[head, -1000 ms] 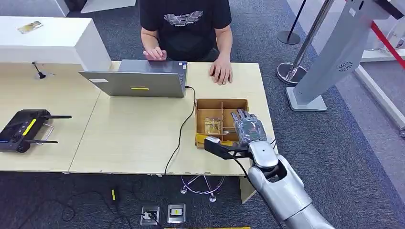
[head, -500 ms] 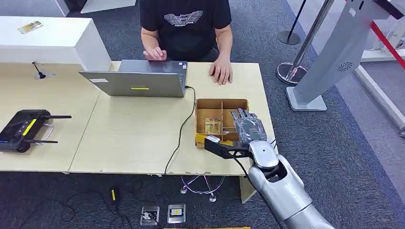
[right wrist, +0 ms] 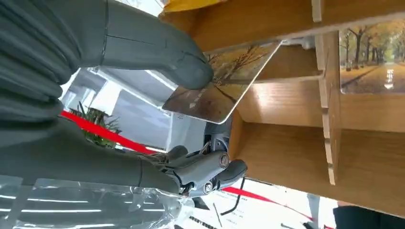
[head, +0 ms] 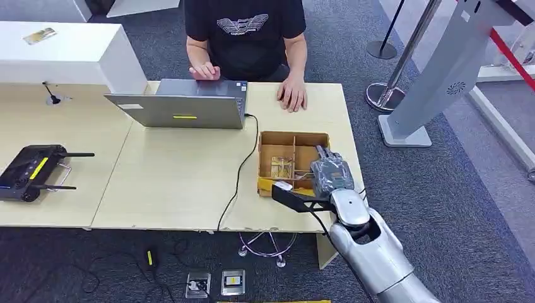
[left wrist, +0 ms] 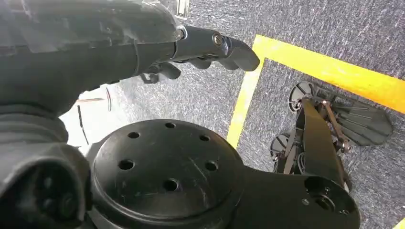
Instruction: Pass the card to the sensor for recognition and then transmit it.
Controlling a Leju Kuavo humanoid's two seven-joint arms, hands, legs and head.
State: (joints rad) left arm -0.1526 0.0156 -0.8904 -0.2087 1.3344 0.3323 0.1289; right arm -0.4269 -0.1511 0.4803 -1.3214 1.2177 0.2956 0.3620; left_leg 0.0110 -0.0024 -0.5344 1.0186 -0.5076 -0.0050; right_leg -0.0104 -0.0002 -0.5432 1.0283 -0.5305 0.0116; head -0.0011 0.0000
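From the head view, the right hand [head: 330,173] reaches over the brown divided cardboard box [head: 292,138] on the pale wooden table [head: 176,183]. The left wrist view shows the left hand [left wrist: 143,45] hanging over grey carpet, fingers open and holding nothing. In the right wrist view, the thumb pinches a thin card printed with autumn trees [right wrist: 217,93] just above the box compartments.

The right hand [head: 329,173] sits over the box [head: 293,137] with a card [right wrist: 217,90] pinched under its thumb. Thin wood walls [right wrist: 327,95] split the box into small parts, so room inside is tight. Left of the box a black cable [head: 243,165] crosses the desk [head: 170,183]. Behind it stand the laptop [head: 180,108] and a person's hand [head: 291,96]. The desk between the cable and the far-left controller [head: 31,172] is bare.
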